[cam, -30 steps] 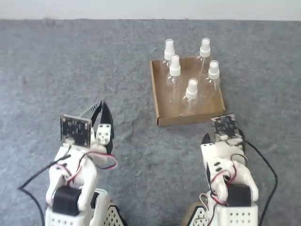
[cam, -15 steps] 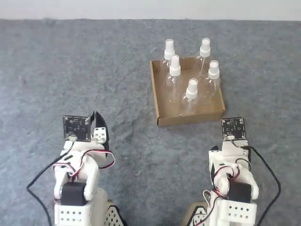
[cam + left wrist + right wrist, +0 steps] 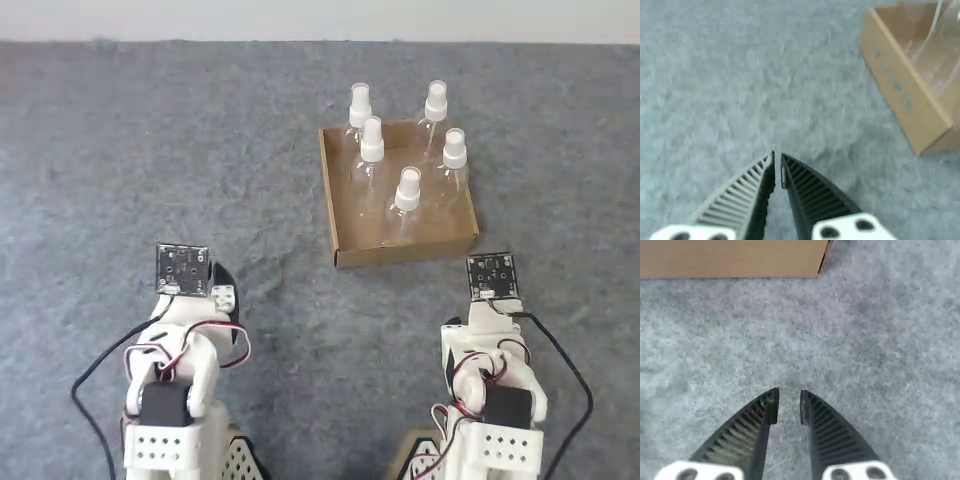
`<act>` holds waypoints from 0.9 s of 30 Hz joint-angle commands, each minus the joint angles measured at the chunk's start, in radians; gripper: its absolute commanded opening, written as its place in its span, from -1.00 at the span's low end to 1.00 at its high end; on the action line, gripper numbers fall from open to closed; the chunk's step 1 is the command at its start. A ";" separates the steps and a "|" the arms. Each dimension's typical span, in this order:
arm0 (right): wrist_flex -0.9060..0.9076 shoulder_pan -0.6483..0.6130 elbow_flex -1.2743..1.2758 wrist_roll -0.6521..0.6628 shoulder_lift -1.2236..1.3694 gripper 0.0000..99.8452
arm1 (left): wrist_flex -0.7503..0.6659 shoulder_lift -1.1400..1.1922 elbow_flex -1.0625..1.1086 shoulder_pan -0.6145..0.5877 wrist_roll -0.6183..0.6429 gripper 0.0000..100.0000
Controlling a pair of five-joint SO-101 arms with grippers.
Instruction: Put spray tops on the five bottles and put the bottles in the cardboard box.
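The cardboard box [image 3: 343, 215] sits right of the table's middle, its wall also showing in the left wrist view [image 3: 900, 92] and the right wrist view [image 3: 730, 257]. Inside it stand several clear bottles, each with a white spray top, such as the front one [image 3: 407, 192] and the back left one [image 3: 359, 104]. My left gripper [image 3: 777, 159] hangs shut and empty over bare carpet, well short of the box's near left corner. My right gripper [image 3: 789, 401] is empty too, its jaws a narrow slit apart, just before the box's front wall.
Grey carpet [image 3: 150, 150] covers the table, with wide free room left of the box. Both arms are folded back near their bases, the left wrist board [image 3: 183, 269] and the right wrist board [image 3: 493, 275] facing up. Cables trail beside each base.
Both arms have drawn back toward their bases and away from the box. The left wrist has also swung a little to the right. The box and bottles have not moved.
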 commanded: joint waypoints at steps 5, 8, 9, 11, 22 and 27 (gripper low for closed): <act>0.007 0.012 0.023 0.008 0.008 -0.93 | 0.221 -0.023 -0.007 -0.005 0.003 -0.97; 0.007 0.010 0.023 0.008 0.008 -0.93 | 0.273 -0.023 -0.007 -0.005 0.003 -0.97; 0.007 0.010 0.023 0.008 0.008 -0.93 | 0.275 -0.023 -0.007 -0.005 0.003 -0.97; 0.007 0.007 0.025 0.008 0.008 -0.93 | 0.275 -0.023 -0.007 -0.003 0.006 -0.97; 0.007 0.007 0.025 0.008 0.008 -0.93 | 0.275 -0.023 -0.007 -0.005 0.006 -0.97; 0.007 0.007 0.025 0.008 0.008 -0.93 | 0.275 -0.023 -0.007 -0.005 0.006 -0.97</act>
